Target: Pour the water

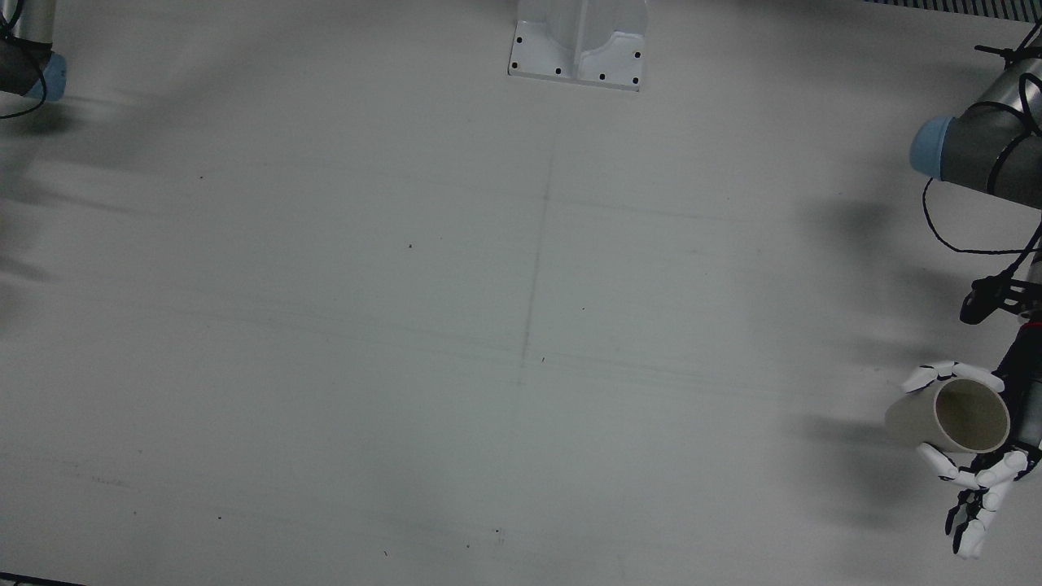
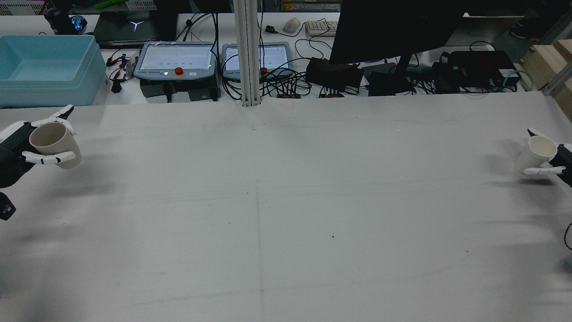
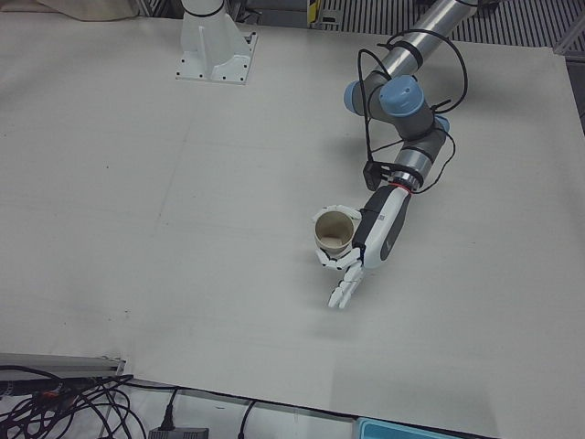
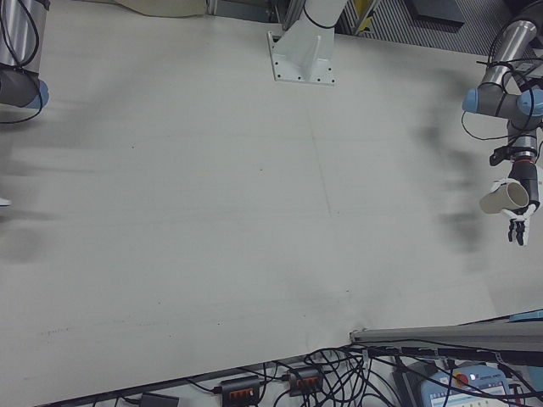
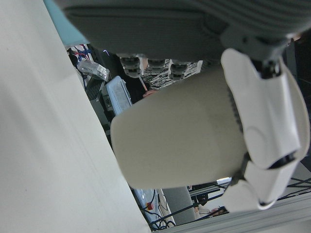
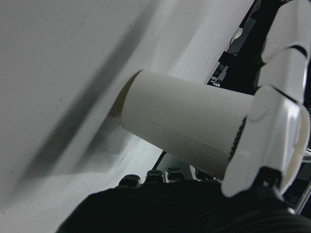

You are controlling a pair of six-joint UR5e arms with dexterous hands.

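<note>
At opposite table edges, left hand gripping beige cup — right hand gripping white cup, only the left one lifted

- The right robot hand is cut off by the rear view's edge.
- Neither paper cup shows whether it holds water.

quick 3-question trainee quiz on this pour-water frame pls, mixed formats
1. True or false: the left hand holds a beige paper cup.
2. What does the right hand hold? A) kettle B) white paper cup C) nothing
3. Fill in: the two cups are at ___ sides of the table.

Key: 1 true; 2 B; 3 opposite.
</note>
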